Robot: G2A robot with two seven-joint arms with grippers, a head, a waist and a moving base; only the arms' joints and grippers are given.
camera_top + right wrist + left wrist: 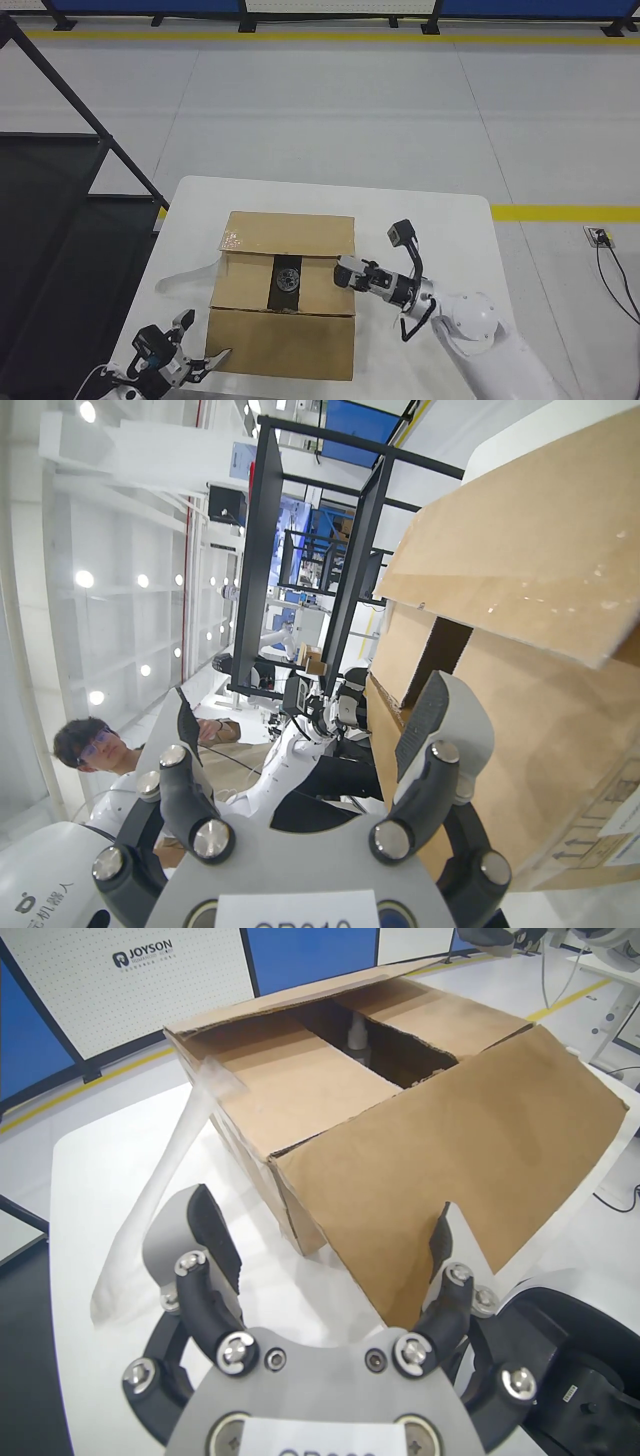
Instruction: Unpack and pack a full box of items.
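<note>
Left gripper (320, 1208), jaws apart, sits at the near flap (450, 1153) of the box (288, 300); right gripper (307, 690), also open, is beside the box's right side. The box stands on the surface (440, 220). Unpacking seems barely begun; next, the inner flaps (295, 1073) likely need lifting.

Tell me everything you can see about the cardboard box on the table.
The cardboard box is brown corrugated board, upright on the white table. Both outer flaps are opened; the two inner flaps lie flat with a dark gap between them, where a pale bottle top shows. A strip of clear tape hangs from one corner to the table. The near flap's edge reaches into the open left end effector; the open right end effector sits at the box's side.
</note>
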